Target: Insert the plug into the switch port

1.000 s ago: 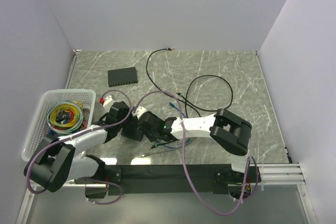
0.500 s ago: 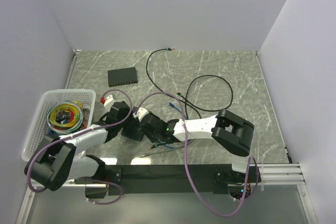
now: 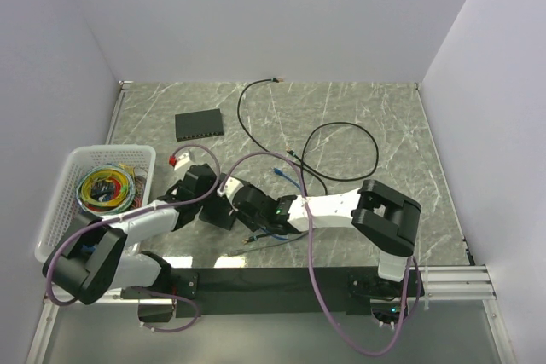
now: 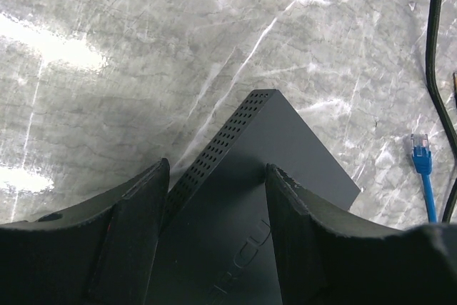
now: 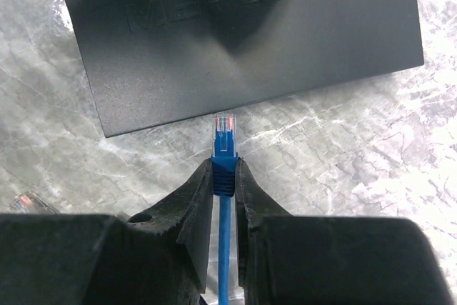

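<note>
— Where was the plug when you looked?

— In the right gripper. Its fingers were pinched on the blue boot just behind the plug. The plug stuck out ahead, with its clear tip right at the near edge of the switch. I couldn't tell whether tip and edge touched, and no port showed from that wrist. The cable ran straight back between the fingers.

— And the left side?

— The left gripper had its fingers apart at the same switch, one beside the vented side and the other over the top face. I couldn't make out whether they pressed on it.

— How did the arms sit?

— From above, I saw both low over the near middle of the table. The right arm lay stretched towards its left. The left arm reached towards its right, and the two wrists met at the switch.

— Anything farther out?

— A basket of coloured wires sat at the left edge and a black cable was looped mid-table. A second switch lay well apart towards the far left.
</note>
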You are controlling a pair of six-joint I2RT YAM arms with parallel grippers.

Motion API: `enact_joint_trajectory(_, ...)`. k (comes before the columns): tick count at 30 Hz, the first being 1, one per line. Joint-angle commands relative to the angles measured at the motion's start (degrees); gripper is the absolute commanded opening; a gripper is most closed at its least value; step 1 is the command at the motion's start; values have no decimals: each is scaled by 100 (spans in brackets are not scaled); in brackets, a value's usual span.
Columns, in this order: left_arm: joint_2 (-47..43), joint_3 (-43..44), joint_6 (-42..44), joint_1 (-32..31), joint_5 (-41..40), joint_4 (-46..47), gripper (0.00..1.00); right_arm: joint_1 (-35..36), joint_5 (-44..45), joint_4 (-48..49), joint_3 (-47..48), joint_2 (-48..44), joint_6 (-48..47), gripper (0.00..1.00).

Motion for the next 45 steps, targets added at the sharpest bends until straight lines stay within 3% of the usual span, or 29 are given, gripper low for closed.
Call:
enact_joint_trajectory(1,235,-33,-118,-232,523,-447,62,13,28,614,256,73,-61,0)
enact_joint_trajectory(20,-72,-42,-267,-267,242,-667,63,-171,-165,96,598,609,256,0)
enact_joint_trajectory(34,-11,-253,-83,-355,646,-122,63,-207,-297,675,335,39,-157,0)
enact_joint_trajectory(45,112,-508,-496,-688,559,71,62,-198,-551,448,897,249,-333,0)
